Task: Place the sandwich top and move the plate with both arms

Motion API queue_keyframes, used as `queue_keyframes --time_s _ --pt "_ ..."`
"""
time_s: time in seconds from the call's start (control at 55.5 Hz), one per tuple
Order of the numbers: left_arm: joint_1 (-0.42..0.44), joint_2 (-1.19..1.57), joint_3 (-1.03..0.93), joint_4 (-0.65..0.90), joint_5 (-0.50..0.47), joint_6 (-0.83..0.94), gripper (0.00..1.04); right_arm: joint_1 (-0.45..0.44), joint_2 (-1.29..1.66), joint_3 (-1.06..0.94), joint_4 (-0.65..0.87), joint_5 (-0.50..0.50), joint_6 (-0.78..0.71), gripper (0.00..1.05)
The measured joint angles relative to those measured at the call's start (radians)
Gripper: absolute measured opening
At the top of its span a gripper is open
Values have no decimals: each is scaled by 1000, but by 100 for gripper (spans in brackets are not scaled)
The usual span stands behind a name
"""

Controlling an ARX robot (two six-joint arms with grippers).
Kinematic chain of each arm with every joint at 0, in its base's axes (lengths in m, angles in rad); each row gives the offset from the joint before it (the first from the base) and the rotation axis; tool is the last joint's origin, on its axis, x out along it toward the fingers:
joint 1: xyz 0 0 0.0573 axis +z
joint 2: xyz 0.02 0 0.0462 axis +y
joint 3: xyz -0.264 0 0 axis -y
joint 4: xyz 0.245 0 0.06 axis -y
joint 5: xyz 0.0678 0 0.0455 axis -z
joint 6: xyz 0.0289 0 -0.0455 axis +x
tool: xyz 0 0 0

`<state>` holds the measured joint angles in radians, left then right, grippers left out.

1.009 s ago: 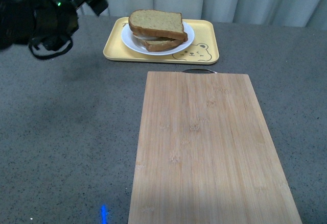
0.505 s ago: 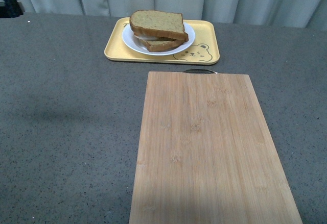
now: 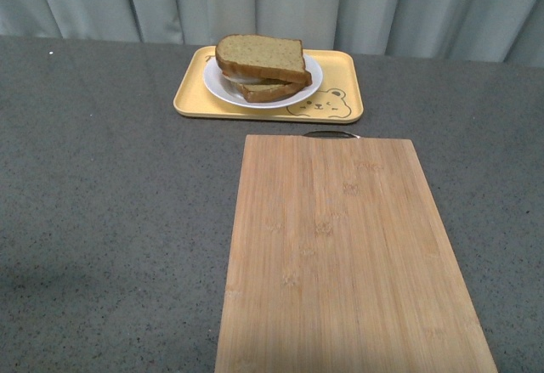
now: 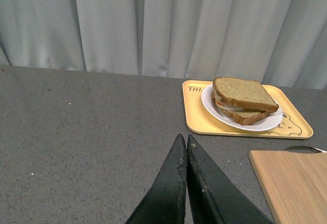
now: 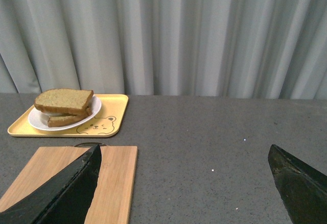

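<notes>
Sitting on the yellow tray (image 3: 344, 76), the hard, breakable plate (image 3: 310, 87) with the soft sandwich top (image 3: 259, 57) wants rim holds; left gripper (image 4: 186, 145) pressed together, right gripper (image 5: 184, 175) spread.

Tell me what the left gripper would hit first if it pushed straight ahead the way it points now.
Probably nothing soon: the shut left gripper points over bare grey table toward the curtain. The yellow tray lies off to one side; depth is unclear.
</notes>
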<state>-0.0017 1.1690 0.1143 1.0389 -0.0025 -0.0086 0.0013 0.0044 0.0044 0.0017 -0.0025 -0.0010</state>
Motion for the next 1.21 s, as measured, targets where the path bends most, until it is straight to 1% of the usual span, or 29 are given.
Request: queue_keyframes --time_s 0.126,0.27,0.595,0.937,1.207 --pt "0 -107 -37 -69 2 1 4 0 0 0 0 0 0 95" --pt "0 -261 -74 -186 2 1 4 0 0 0 0 0 0 95" --pt "0 -496 -97 -385 2 1 4 0 0 0 0 0 0 95" --pt "0 -702 -97 -574 2 1 4 0 0 0 0 0 0 95" --pt "0 -827 -97 -694 2 1 4 0 0 0 0 0 0 95"
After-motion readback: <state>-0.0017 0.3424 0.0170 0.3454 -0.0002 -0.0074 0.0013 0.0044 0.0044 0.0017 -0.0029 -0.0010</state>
